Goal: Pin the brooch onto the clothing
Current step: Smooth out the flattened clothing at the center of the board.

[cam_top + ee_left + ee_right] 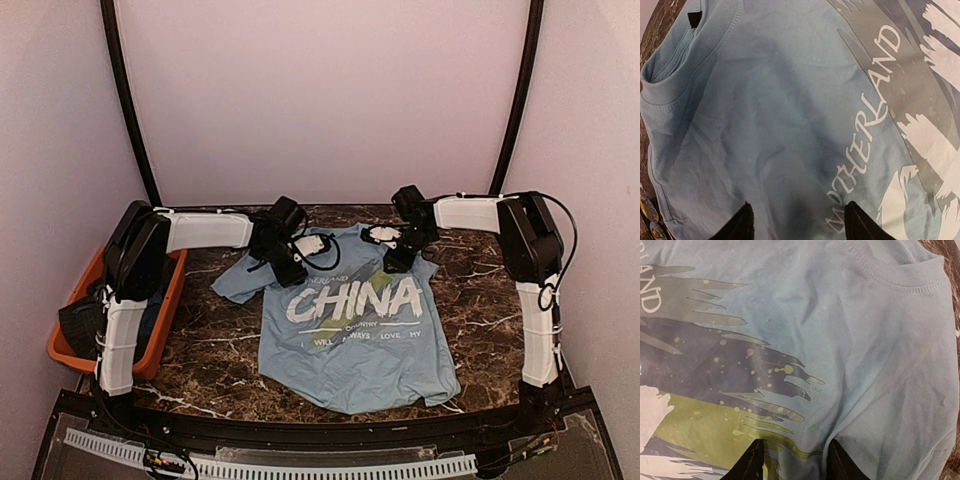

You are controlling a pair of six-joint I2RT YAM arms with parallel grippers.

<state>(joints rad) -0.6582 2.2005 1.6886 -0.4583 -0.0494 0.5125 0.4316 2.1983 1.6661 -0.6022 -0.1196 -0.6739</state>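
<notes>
The clothing (350, 340), a light blue T-shirt with white "CHINA" lettering, lies flat on the table with its collar at the far side. My left gripper (290, 262) rests on the left of the shirt's upper chest. In the left wrist view it (797, 222) stands open, its black fingertips (742, 225) set down on the cloth (780, 100) beside the "MOTHERLAND" print. My right gripper (395, 255) rests on the right of the upper chest. In the right wrist view it (795, 460) is open but narrower, and a soft ridge of shirt cloth (865, 340) rises between its tips. The brooch is out of view.
An orange bin (165, 330) holding dark items stands at the table's left edge, behind my left arm. The dark marble tabletop (200, 330) shows around the shirt. Two black frame posts (130, 110) rise at the back corners.
</notes>
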